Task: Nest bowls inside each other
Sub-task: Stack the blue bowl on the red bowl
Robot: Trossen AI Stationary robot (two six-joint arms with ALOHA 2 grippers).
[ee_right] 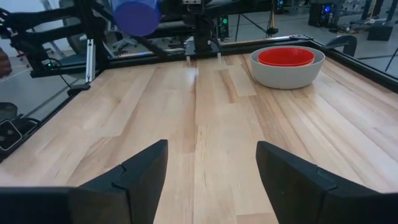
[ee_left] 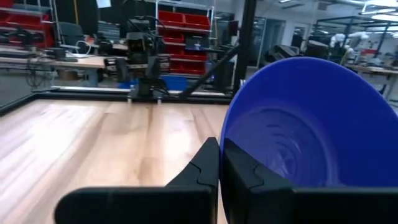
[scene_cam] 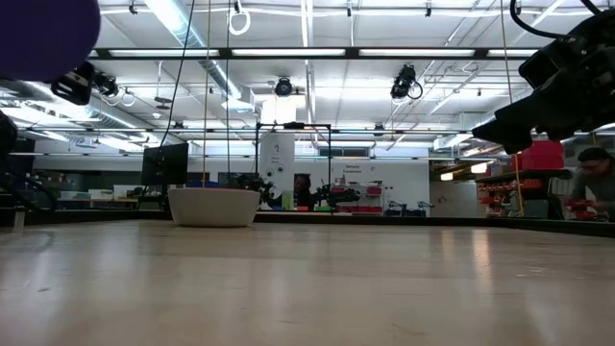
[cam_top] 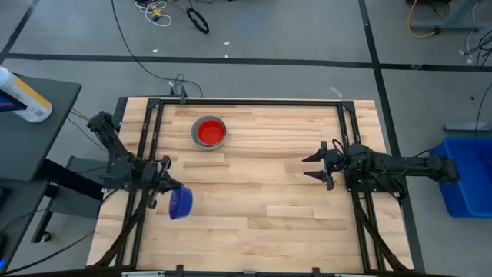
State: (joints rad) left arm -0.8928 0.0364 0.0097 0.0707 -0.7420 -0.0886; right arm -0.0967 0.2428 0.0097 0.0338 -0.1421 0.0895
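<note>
A dark blue bowl [cam_top: 180,202] [ee_left: 311,124] [ee_right: 137,15] hangs above the table's near left part, tipped on its side, with my left gripper [cam_top: 165,192] [ee_left: 221,146] shut on it. A grey bowl [cam_top: 208,132] [ee_right: 287,71] [scene_cam: 213,206] stands on its base at the far middle-left of the table. Nested inside it is a red bowl [cam_top: 211,132] [ee_right: 286,56]. My right gripper [cam_top: 309,167] [ee_right: 211,174] waits open by the table's right edge, with nothing between its fingers. My left gripper pinches the dark blue bowl's wall at the rim [ee_left: 225,140], one finger inside the bowl and one outside. The fingers come in about level from the table's left side. The bowl is lifted clear of the table, on its side, its base facing the table's right.
A black frame rail [cam_top: 254,102] runs along the table's far edge and both sides. A white bottle [cam_top: 23,96] lies on a dark side table at the left, and a blue bin [cam_top: 465,177] stands off the right. Bare wood [cam_top: 254,185] lies between the grippers.
</note>
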